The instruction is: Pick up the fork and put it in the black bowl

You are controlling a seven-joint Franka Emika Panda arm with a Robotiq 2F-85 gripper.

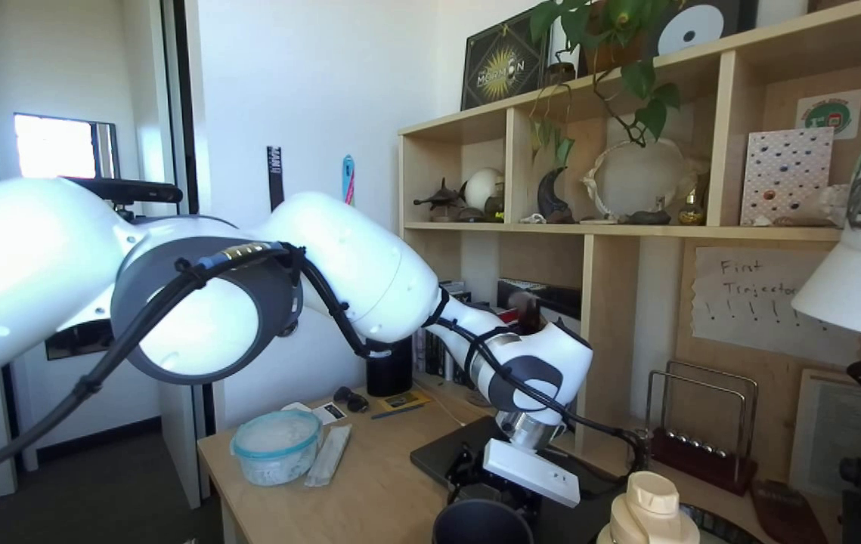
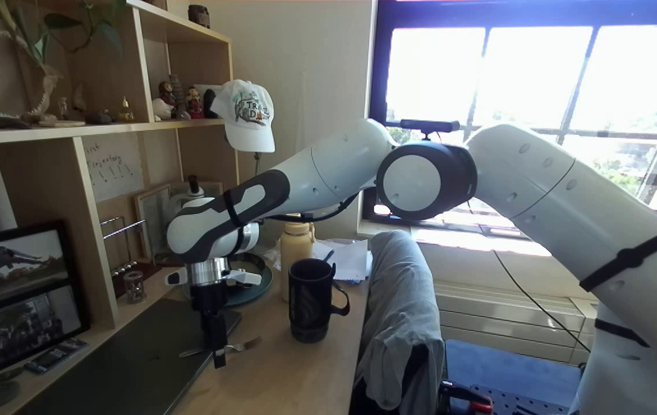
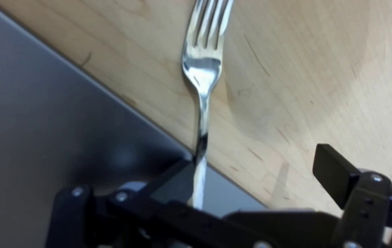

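The fork (image 3: 203, 74) lies tines on the wooden table, its handle crossing the edge of the dark laptop; it also shows in an exterior view (image 2: 243, 346). My gripper (image 3: 256, 168) is open and low over the fork. The handle runs between the fingers, close beside the left one; I cannot tell whether they touch. The handle's end is hidden under the gripper. In an exterior view my gripper (image 2: 217, 353) points straight down. The vessel best fitting the black bowl is a tall black mug with a handle (image 2: 310, 300); an exterior view shows only its upper part (image 1: 483, 523).
The closed laptop (image 2: 126, 357) lies under the gripper. A beige bottle (image 2: 296, 248) stands behind the mug, near a teal dish (image 2: 262, 291). A light-blue lidded container (image 1: 277, 453) and a black cylinder (image 1: 390, 370) stand farther along. A shelf (image 1: 589, 302) borders the table.
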